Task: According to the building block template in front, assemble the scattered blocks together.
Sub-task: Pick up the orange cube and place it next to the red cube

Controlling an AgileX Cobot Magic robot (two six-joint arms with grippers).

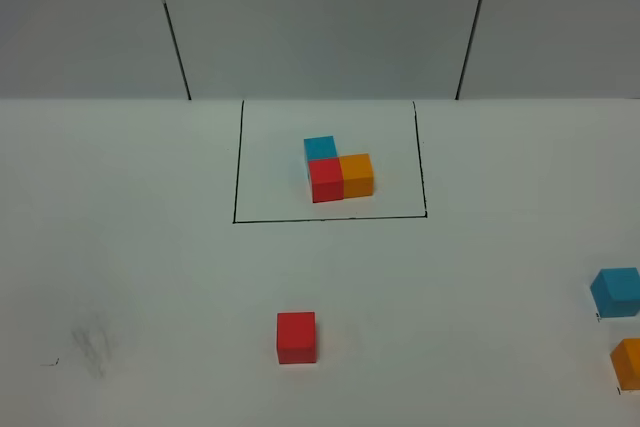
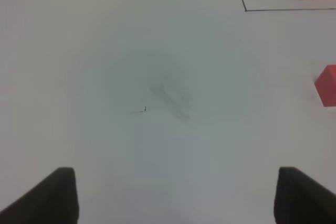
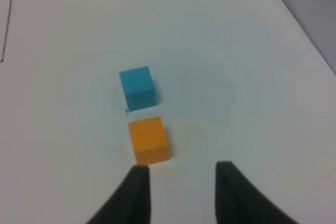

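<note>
**White table (image 1: 150, 277) bearing three loose cubes, one framed trio and a smudge**

A grey smudge (image 2: 170, 95) and a tiny black mark (image 2: 143, 110) are seen on the bare surface straight ahead of the left gripper (image 2: 176, 174). A red cube (image 1: 296, 337) is set alone, off to the right arm's side of that smudge. Farther ahead on the same side, the building block template (image 1: 338, 175) is laid inside a thin black outline (image 1: 330, 218), with its light blue, red and orange blocks joined in an L. An orange cube (image 3: 149, 140) is found just ahead of the right gripper (image 3: 178, 169), nearer one finger than the other. A light blue cube (image 3: 137, 87) is placed just beyond it, close but apart.
</note>
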